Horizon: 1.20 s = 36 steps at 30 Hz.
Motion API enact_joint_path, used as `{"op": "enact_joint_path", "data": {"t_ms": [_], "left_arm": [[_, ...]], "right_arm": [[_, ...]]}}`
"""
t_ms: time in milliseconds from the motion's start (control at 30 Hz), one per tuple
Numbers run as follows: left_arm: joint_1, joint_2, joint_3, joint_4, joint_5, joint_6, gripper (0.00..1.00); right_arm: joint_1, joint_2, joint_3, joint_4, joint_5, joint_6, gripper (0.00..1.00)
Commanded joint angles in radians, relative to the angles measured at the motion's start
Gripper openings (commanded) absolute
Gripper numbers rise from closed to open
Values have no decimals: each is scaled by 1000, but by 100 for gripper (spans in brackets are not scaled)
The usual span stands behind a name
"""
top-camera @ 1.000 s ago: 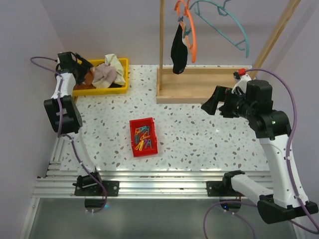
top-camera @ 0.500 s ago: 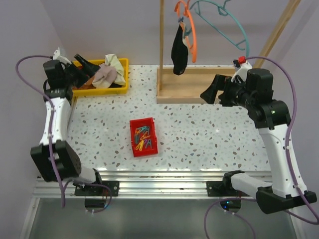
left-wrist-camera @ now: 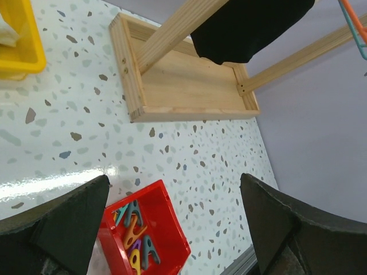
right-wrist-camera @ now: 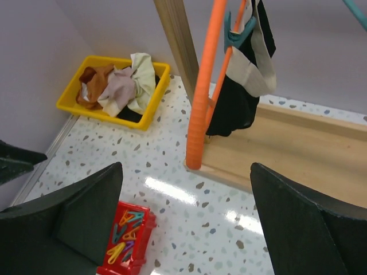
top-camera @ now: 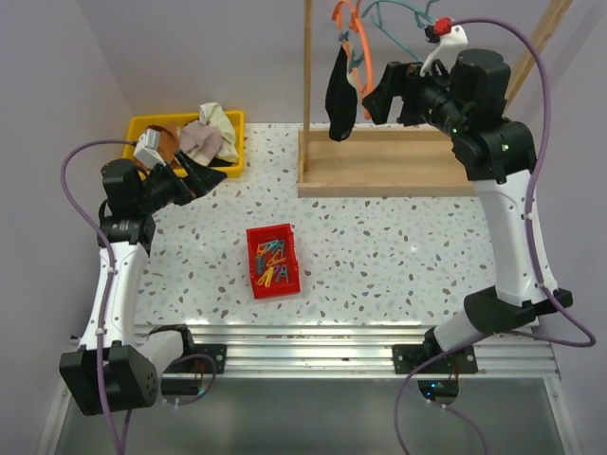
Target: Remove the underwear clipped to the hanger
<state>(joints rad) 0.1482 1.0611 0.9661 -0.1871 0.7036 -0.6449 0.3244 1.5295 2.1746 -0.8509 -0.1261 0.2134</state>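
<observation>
A red box (top-camera: pixel 270 230) of clips (top-camera: pixel 272 261) sits nearest. The left gripper (top-camera: pixel 201 169), fingers spread and empty, hovers beside a yellow tray (top-camera: pixel 140 121) holding brown underwear (right-wrist-camera: pixel 92 78). Farther back, the right gripper (right-wrist-camera: pixel 186 172), also spread, faces black underwear (top-camera: pixel 339 93) clipped to an orange hanger (top-camera: pixel 366 81).

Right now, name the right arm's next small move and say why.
Probably ease the right gripper forward to the teal clip and close on it. The gripper is open and holds nothing, while the black-and-white underwear hangs from the orange hanger, pinned by that clip, so squeezing the clip looks like the way to free it.
</observation>
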Motion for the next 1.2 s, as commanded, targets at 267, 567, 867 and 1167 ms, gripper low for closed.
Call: {"op": "enact_joint_path", "data": {"t_ms": [267, 567, 867, 1167], "left_arm": [[-21, -39, -18, 75, 74, -35, 100], [-25, -15, -7, 78, 83, -24, 100], [-24, 2, -1, 80, 89, -18, 100], [-24, 5, 3, 80, 97, -24, 100]], "right_arm": [[139, 214, 221, 59, 456, -89, 83], [143, 353, 369, -31, 427, -88, 40], [145, 340, 321, -63, 404, -52, 44], [143, 371, 361, -66, 447, -48, 0]]}}
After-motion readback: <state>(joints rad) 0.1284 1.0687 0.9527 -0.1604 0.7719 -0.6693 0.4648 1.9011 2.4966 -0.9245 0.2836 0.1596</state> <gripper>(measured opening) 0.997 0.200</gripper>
